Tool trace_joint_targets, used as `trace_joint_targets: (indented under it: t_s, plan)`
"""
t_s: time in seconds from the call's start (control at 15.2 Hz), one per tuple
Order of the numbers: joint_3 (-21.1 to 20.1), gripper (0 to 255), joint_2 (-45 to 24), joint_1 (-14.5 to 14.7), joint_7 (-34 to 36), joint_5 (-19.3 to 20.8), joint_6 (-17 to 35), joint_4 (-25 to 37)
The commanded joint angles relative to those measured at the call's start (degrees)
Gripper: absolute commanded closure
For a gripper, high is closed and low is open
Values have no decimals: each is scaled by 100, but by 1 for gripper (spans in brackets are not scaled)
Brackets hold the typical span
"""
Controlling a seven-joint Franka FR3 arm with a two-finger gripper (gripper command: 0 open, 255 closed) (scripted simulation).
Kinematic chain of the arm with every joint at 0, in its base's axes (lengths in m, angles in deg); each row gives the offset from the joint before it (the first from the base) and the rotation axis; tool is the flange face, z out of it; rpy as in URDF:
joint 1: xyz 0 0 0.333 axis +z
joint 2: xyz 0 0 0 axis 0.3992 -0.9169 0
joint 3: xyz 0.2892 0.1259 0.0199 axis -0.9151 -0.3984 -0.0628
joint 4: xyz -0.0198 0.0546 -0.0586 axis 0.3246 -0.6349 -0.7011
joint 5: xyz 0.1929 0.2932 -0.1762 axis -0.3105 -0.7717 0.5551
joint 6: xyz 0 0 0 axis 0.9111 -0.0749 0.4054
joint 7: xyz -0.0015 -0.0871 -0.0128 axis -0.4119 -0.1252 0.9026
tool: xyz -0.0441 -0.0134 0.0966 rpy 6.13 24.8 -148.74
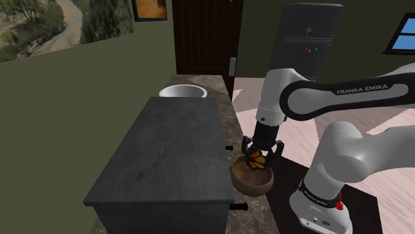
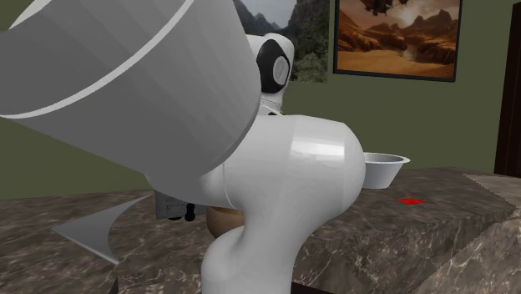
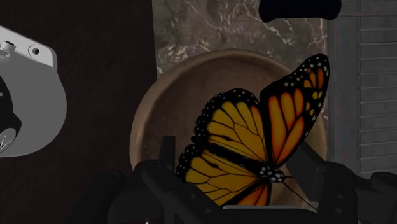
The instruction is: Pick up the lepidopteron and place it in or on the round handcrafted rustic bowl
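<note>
Fig. 1. Butterfly held over the bowl.
I see the orange-and-black butterfly (image 3: 254,146) pinched between the jaws, just above the round brown bowl (image 1: 253,183). The bowl stands on the marbled worktop (image 3: 210,25) beside a dark cabinet (image 1: 166,153).

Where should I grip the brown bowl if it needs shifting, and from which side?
By its rim, from above, one finger inside and one outside: the brown bowl stands upright, open and looks too wide to span. Pick the rim side away from the dark cabinet, once the gripper has released the butterfly.
</note>
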Motion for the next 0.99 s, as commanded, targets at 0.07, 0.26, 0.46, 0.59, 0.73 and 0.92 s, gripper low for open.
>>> trace_joint_targets:
  t_s: [0.07, 0.26, 0.46, 0.59, 0.73, 0.92]
  plan:
    - [-11, 255, 4, 13, -24, -24, 70, -76]
    - [-15, 255, -3, 15, -22, -28, 75, -73]
    - [-15, 0, -3, 16, -21, -28, 74, -72]
    - [-97, 0, -84, -3, 340, -92, -171, 139]
    - [-247, 0, -312, -72, 1030, -231, -614, 586]
    - [-354, 0, -388, -29, 1144, -356, -525, 540]
